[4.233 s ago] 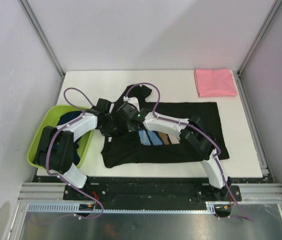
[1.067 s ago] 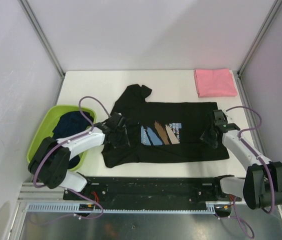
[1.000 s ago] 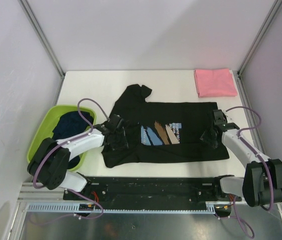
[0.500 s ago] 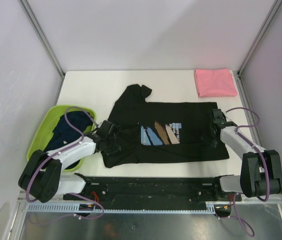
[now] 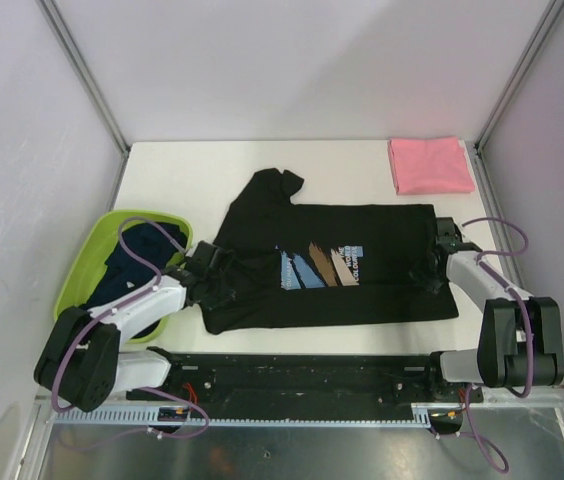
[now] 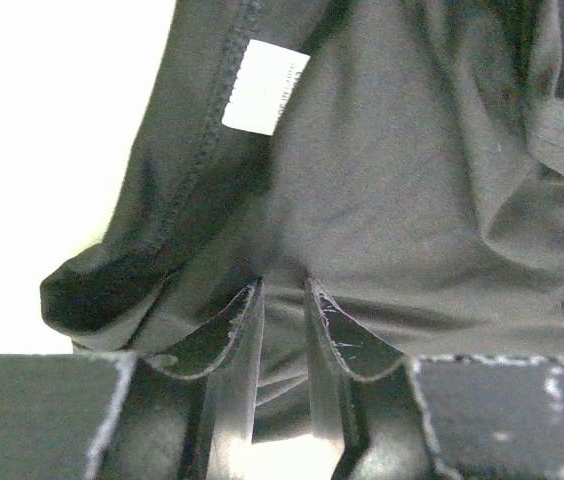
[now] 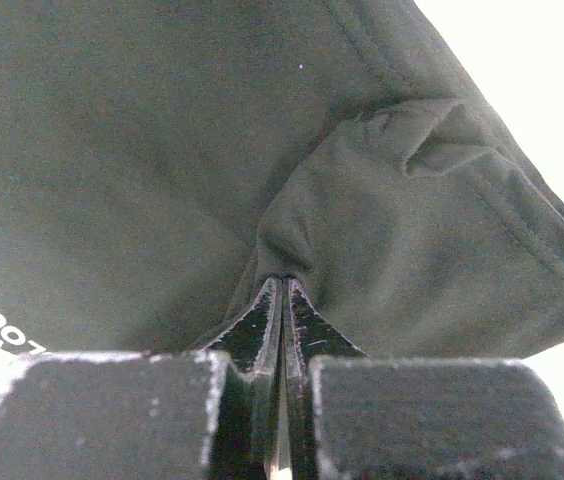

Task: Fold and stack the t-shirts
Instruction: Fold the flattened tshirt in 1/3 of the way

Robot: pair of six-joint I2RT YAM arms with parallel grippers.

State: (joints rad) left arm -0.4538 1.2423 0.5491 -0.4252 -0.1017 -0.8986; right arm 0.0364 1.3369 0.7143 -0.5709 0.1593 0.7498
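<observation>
White table [image 5: 182, 170] between pale lilac walls [image 5: 302, 60], grey metal corner posts [image 5: 82, 70], soft even light.

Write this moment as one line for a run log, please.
black shirt spread flat | left gripper slightly open at collar end | right gripper pinching hem end | pink shirt folded at back

"How many shirts do you count?"
"One black shirt [image 5: 382, 240] and one pink shirt [image 5: 430, 165], so two for certain. There is also one navy heap [image 5: 127, 255]; I cannot tell whether it is one shirt or several."
"Basins?"
"One basin [image 5: 70, 285], on one table [image 5: 192, 170]."
"And your own parts?"
"Two grippers: my left gripper [image 6: 282, 290] and my right gripper [image 7: 282, 280], with two fingers [image 6: 237, 325] on each."
"Anything smaller?"
"One white label [image 6: 265, 87], and one chest print [image 5: 320, 265]"
</observation>
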